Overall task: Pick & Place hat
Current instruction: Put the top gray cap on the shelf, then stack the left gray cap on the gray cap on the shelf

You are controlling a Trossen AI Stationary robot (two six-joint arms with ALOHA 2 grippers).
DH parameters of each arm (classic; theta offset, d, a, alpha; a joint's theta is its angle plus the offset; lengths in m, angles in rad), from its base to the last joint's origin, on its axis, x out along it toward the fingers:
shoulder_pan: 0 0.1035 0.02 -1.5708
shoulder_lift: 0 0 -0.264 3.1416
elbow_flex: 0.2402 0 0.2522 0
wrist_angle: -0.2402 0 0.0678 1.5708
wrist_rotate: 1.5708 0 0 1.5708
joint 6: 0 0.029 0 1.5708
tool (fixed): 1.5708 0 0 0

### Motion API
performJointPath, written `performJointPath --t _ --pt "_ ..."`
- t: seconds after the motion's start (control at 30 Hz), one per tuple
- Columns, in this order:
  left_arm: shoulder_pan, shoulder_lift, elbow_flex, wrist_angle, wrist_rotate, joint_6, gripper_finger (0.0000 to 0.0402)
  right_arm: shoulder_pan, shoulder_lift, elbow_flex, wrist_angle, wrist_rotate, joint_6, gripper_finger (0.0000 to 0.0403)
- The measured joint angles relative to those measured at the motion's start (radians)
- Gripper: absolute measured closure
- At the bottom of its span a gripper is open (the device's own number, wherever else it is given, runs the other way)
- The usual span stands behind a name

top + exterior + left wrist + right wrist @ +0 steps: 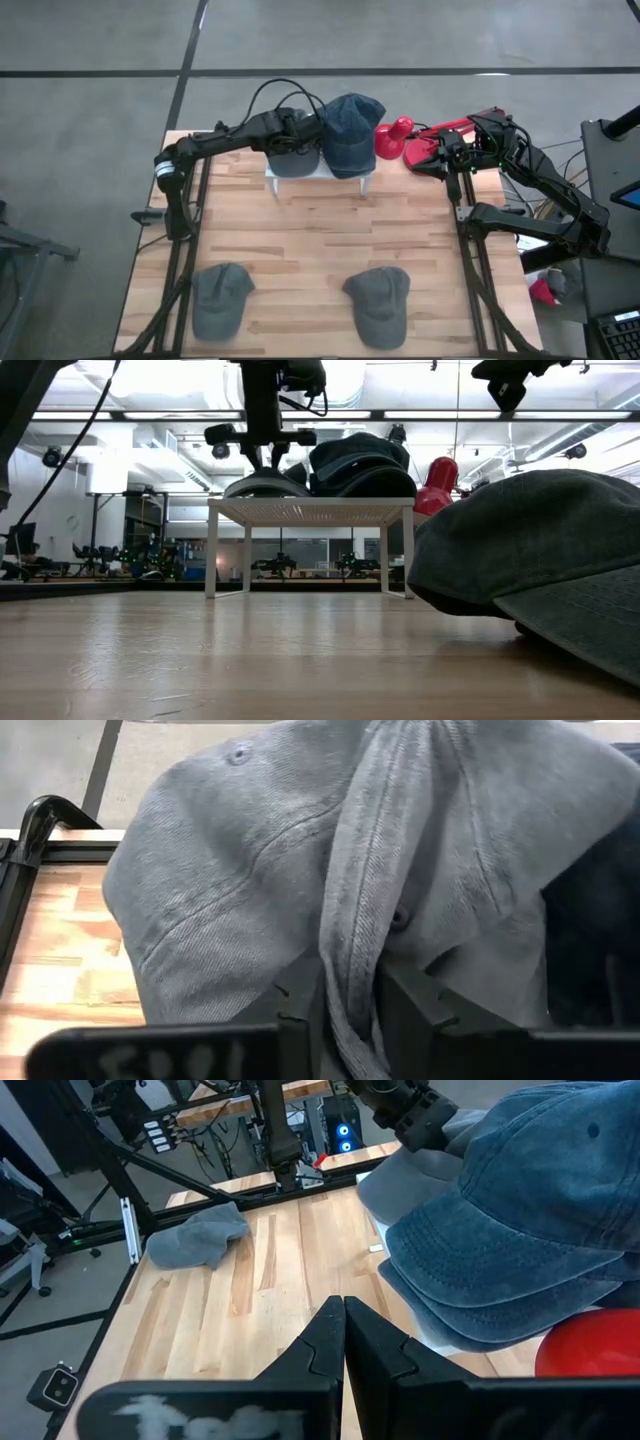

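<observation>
A grey hat (230, 890) lies on the left part of a small white stand (318, 172) at the table's far middle. My left gripper (300, 140) is over it, slanting down, shut on a raised fold of its cloth. Dark blue hats (351, 130) lie stacked on the stand's right part, with something red (392, 140) just to their right. My right gripper (343, 1325) is shut on nothing and hangs by the table's far right corner (432, 158). Two more grey hats (220, 297) (380, 303) lie flat near the table's front edge. My left gripper has a raised fold of the grey hat's cloth (352, 982) pinched between its two fingers (300, 1010). The fingers come slanting down from the table's left side. The fold runs up out of the gap, and the rest of the hat lies on the stand's top (310, 510).
In the low view the front right grey hat (540, 560) fills the right side. Bare wooden tabletop (320, 235) lies between the stand and the two front hats. Dark frame rails (470, 270) run along both side edges of the table.
</observation>
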Motion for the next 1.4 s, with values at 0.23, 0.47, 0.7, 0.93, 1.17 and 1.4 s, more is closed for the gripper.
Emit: performJointPath --t 0.23,0.47,0.7,0.93,1.17,1.4 --pt "-0.001 -0.007 0.004 0.000 0.002 0.020 0.0268 0.000 0.000 0.000 0.000 0.000 0.000 0.0394" --pt "-0.001 -0.056 0.004 0.000 0.001 0.030 0.0244 0.000 0.000 0.000 0.000 0.000 0.007 0.0394" --pt "-0.011 -0.119 0.004 0.000 -0.010 0.034 0.0243 0.000 0.000 0.000 0.000 0.000 0.008 0.0394" --pt "-0.022 -0.125 0.002 0.000 -0.016 0.066 0.0243 0.000 0.000 0.000 0.000 0.000 0.008 0.0394" --pt "-0.061 -0.174 0.002 -0.068 0.163 0.067 0.0243 0.000 0.000 0.000 0.000 0.000 0.008 0.0394" --pt "-0.238 -0.191 0.002 -0.314 0.358 -0.136 0.0243 0.000 0.000 0.000 0.000 0.000 0.000 0.0394"
